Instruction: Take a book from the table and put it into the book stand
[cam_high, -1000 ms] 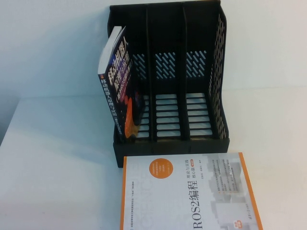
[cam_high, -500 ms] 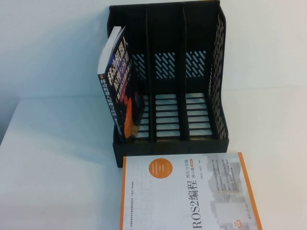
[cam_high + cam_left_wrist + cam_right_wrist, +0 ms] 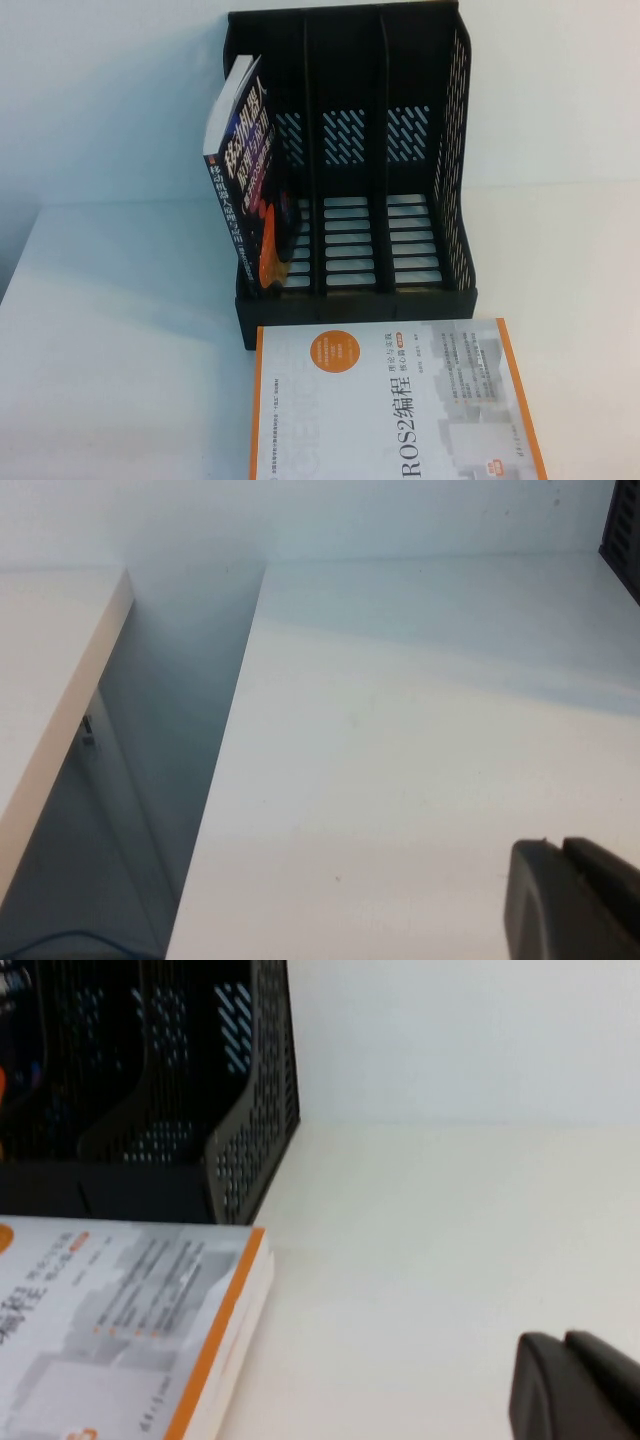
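The dark book (image 3: 245, 190) with white Chinese title and orange blobs stands tilted in the leftmost slot of the black book stand (image 3: 400, 160), leaning on the stand's left wall. The stand sits on the white table (image 3: 120, 350). Neither gripper shows in the high view. My left gripper (image 3: 562, 852) is shut and empty over bare table near the table's left edge. My right gripper (image 3: 562, 1345) is shut and empty over bare table to the right of the stand (image 3: 250, 1090).
A white book with an orange border (image 3: 395, 410) lies flat in front of the stand; it also shows in the right wrist view (image 3: 130, 1320). A gap (image 3: 170, 760) separates the table from a neighbouring surface on the left.
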